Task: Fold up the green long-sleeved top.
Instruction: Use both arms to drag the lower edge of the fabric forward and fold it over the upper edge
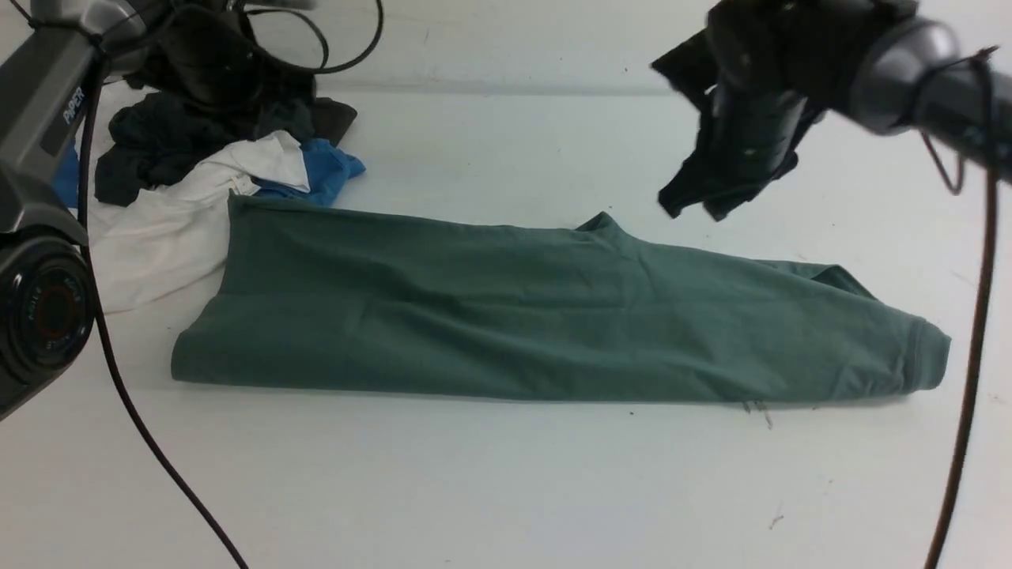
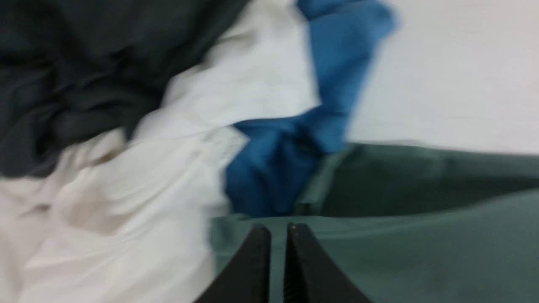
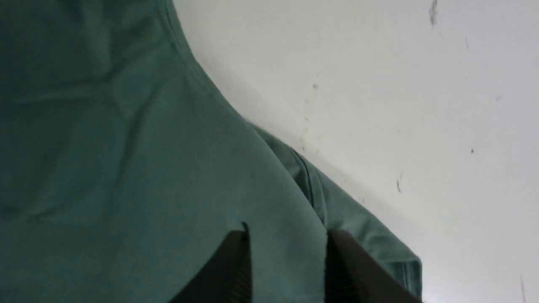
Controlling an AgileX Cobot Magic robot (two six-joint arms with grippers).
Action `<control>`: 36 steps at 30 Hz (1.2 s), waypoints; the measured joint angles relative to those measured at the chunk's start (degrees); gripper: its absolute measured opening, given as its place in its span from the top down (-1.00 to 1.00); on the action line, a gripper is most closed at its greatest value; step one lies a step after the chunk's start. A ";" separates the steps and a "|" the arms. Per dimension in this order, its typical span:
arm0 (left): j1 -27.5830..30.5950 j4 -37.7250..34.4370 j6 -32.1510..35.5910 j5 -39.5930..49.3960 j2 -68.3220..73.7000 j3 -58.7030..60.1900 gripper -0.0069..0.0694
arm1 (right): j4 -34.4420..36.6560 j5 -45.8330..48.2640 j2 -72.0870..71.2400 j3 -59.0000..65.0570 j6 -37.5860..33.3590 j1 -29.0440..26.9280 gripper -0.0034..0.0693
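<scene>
The green long-sleeved top (image 1: 514, 316) lies folded into a long band across the middle of the table, its ribbed edge (image 1: 921, 356) at the right end. My right gripper (image 1: 692, 205) hangs blurred in the air above and behind the band's right part. In the right wrist view that gripper (image 3: 286, 233) is open over the green top (image 3: 126, 168), with nothing between its fingers. My left gripper (image 2: 276, 227) is shut, empty, above the far left corner of the green top (image 2: 421, 244). In the front view both arms show.
A pile of dark (image 1: 182, 134), white (image 1: 166, 229) and blue (image 1: 316, 170) garments sits at the back left, touching the top's far left corner. A black cable (image 1: 158, 458) crosses the front left of the table. Another cable (image 1: 964, 379) hangs at the right.
</scene>
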 joint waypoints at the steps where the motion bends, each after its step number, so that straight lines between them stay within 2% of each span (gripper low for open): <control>1: -0.15 -0.66 0.66 0.01 -0.10 -0.07 0.77 | 0.70 0.00 -0.06 0.07 0.00 0.00 0.50; 2: -1.54 -3.44 2.66 0.08 -0.88 -0.07 0.81 | 6.56 0.32 -0.44 0.55 -1.85 -4.32 0.73; 4: -2.80 -6.33 4.54 0.02 -1.34 1.18 0.83 | 13.81 0.65 -0.97 2.00 -2.82 -9.56 0.87; 6: -4.09 -8.14 5.90 0.02 -1.57 4.47 0.83 | 18.03 0.79 -1.38 3.79 -3.13 -13.13 0.90; 9: -4.98 -8.83 6.48 0.02 -1.51 10.27 0.83 | 19.05 0.97 -1.87 6.81 -4.27 -16.04 0.82; 12: -5.03 -8.67 6.68 0.02 -0.55 16.75 0.83 | 17.24 1.09 -1.76 8.94 -5.70 -16.60 0.56; 14: -4.96 -7.88 6.68 0.02 0.73 19.19 0.83 | 15.75 1.09 -1.09 9.17 -7.11 -16.60 0.27; 15: -4.96 -7.75 6.68 0.02 0.73 19.19 0.83 | 15.75 1.09 -1.01 9.17 -7.27 -16.60 0.25; 16: -4.97 -7.27 6.62 -0.06 1.47 19.84 0.83 | 15.39 0.96 -0.41 9.17 -8.58 -16.60 0.06; 19: -4.97 -6.99 6.51 -0.47 3.14 20.22 0.83 | 14.75 0.96 1.72 9.17 -9.72 -16.60 -0.28; 23: -4.97 -6.50 6.47 -0.52 4.04 20.29 0.83 | 14.88 0.94 4.61 9.17 -8.75 -16.67 -0.41; 25: -4.97 -6.37 6.47 -0.52 4.04 20.29 0.83 | 15.83 0.89 5.56 9.17 -8.69 -16.67 -0.35; 27: -4.97 -6.35 6.47 -0.52 4.04 20.29 0.83 | 16.46 0.78 5.96 9.17 -8.69 -16.67 -0.17; 31: -4.97 -6.18 6.47 -0.53 4.04 20.29 0.83 | 16.63 0.76 6.04 9.01 -8.48 -16.67 0.54; 33: -4.97 -6.09 6.47 -0.53 4.04 20.29 0.83 | 16.57 0.76 5.87 8.17 -7.54 -16.67 0.82; 36: -4.97 -6.07 6.47 -0.53 4.04 20.29 0.83 | 15.46 0.92 5.09 6.25 -5.68 -16.67 0.90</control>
